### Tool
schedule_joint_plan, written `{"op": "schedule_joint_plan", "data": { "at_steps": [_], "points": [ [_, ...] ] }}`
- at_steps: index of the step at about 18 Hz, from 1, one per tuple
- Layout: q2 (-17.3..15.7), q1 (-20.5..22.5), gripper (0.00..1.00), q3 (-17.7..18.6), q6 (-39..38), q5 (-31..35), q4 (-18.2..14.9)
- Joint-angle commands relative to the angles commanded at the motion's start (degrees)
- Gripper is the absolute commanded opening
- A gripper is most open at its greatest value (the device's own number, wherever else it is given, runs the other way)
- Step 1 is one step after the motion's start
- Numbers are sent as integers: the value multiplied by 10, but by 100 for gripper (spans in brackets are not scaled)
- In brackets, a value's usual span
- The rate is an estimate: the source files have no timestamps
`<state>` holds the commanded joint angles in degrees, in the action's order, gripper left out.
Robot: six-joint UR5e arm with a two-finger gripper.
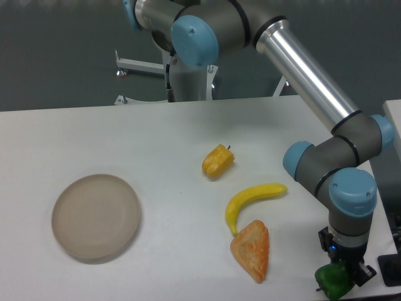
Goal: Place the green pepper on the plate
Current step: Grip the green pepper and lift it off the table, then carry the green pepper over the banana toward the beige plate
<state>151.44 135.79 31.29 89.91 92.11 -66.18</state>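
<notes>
The green pepper (332, 281) is small and glossy, at the table's front right corner. My gripper (343, 273) points down at a tilt over it, and its dark fingers (363, 274) close on the pepper's upper part. I cannot tell whether the pepper rests on the table or is lifted. The plate (96, 217) is a round beige-tan dish at the front left of the table, far from the gripper, with nothing on it.
A yellow-orange pepper (218, 161) lies near the table's middle. A banana (250, 202) and an orange wedge of bread-like food (252, 249) lie between the gripper and the plate. The arm's forearm (307, 75) spans the right side above the table.
</notes>
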Motion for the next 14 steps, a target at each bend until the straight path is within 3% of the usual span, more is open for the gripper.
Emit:
{"op": "schedule_joint_plan", "data": {
  "at_steps": [6, 10, 14],
  "points": [
    [-17, -3, 31, 19, -4, -3, -3],
    [-57, -5, 31, 74, -28, -4, -6],
    [-130, -22, 31, 155, -72, -4, -19]
  ]
}}
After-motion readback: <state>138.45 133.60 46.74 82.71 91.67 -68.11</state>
